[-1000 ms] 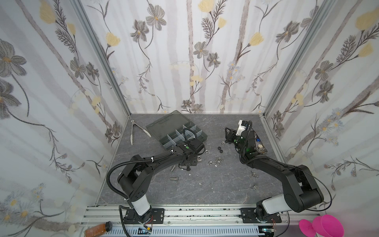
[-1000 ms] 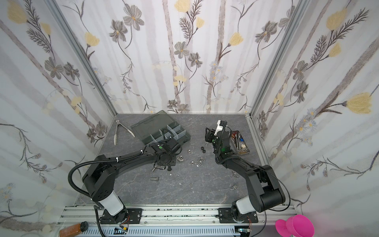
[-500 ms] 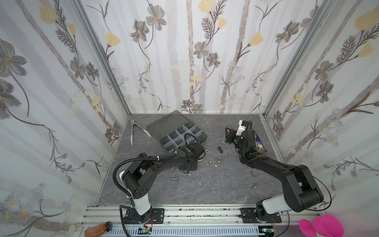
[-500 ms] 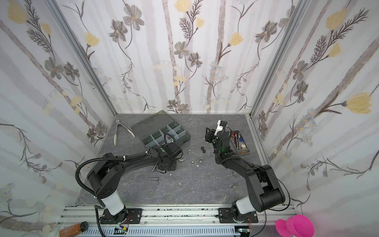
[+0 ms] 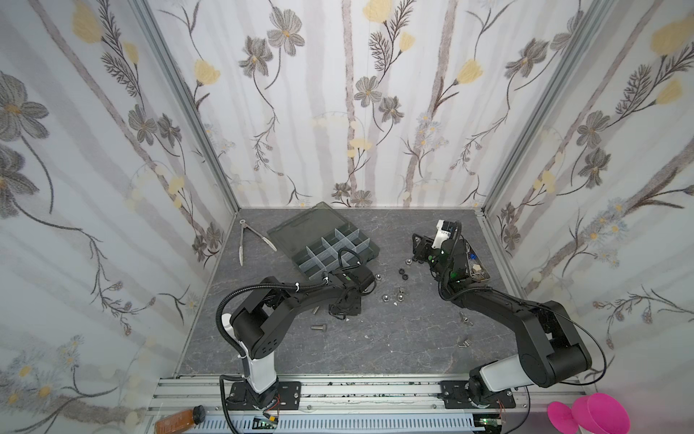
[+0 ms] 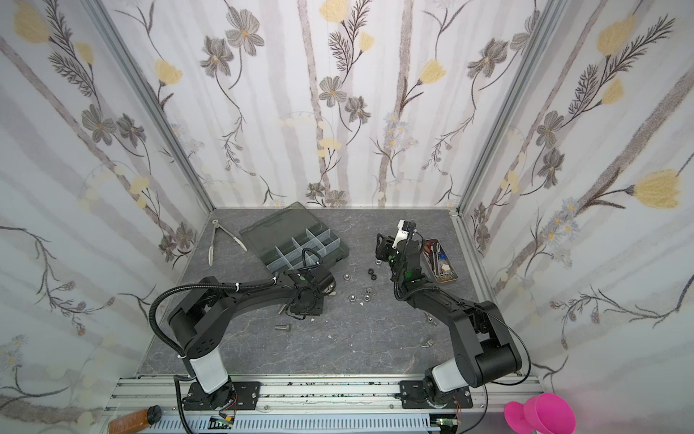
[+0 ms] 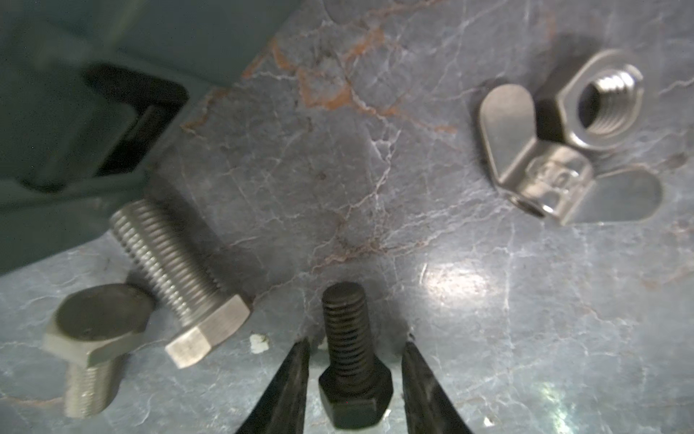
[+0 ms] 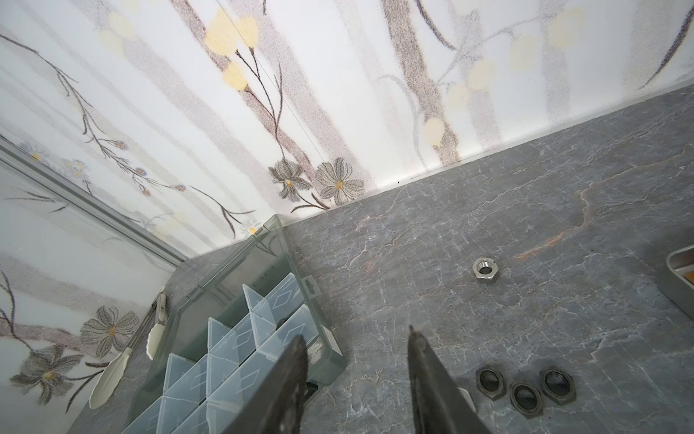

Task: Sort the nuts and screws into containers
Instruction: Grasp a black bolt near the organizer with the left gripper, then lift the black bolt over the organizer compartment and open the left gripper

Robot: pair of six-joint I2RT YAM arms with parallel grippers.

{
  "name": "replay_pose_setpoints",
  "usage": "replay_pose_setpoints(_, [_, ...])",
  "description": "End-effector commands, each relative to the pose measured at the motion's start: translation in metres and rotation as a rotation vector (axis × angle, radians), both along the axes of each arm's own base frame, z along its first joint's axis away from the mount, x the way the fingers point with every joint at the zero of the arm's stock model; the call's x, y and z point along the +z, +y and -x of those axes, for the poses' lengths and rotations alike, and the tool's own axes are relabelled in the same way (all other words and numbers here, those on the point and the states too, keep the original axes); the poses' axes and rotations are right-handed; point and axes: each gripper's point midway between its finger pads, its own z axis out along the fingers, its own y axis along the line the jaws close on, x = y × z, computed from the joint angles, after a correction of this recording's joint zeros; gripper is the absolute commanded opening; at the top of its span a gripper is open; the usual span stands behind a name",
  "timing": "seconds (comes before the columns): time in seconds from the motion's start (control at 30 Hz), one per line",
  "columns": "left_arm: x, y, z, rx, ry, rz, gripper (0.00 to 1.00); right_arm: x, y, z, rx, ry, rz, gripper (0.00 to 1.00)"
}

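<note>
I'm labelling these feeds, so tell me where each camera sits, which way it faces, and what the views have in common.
Top views: high over the front rail, looking down toward the back wall; left arm, right arm and the organizer box show.
Left wrist: on the left arm, close above the table, looking down; the open left gripper straddles a black bolt.
Right wrist: on the right arm, raised, facing the back wall; the open, empty right gripper shows.
Shared: right wrist and top views show the organizer box, tongs and black nuts.
</note>
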Motion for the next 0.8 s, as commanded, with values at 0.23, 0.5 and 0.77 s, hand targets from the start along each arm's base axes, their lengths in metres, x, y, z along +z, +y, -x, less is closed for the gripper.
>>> replay_pose_setpoints(0.23, [-0.007, -0.007, -0.005, -0.006, 0.005, 0.004, 0.32, 0.008, 0.002, -0.004, 0.002, -0.033, -0.011, 0.45])
replay_pose_setpoints(0.5, [-0.006, -0.008, -0.008, -0.007, -0.005, 0.005, 0.24, 0.006, 0.004, -0.004, 0.010, -0.029, -0.012, 0.45])
replay_pose_setpoints(0.77, [0.016, -0.014, -0.021, -0.003, -0.054, 0.019, 0.23, 0.007, 0.003, -0.003, 0.009, -0.031, -0.012, 0.45])
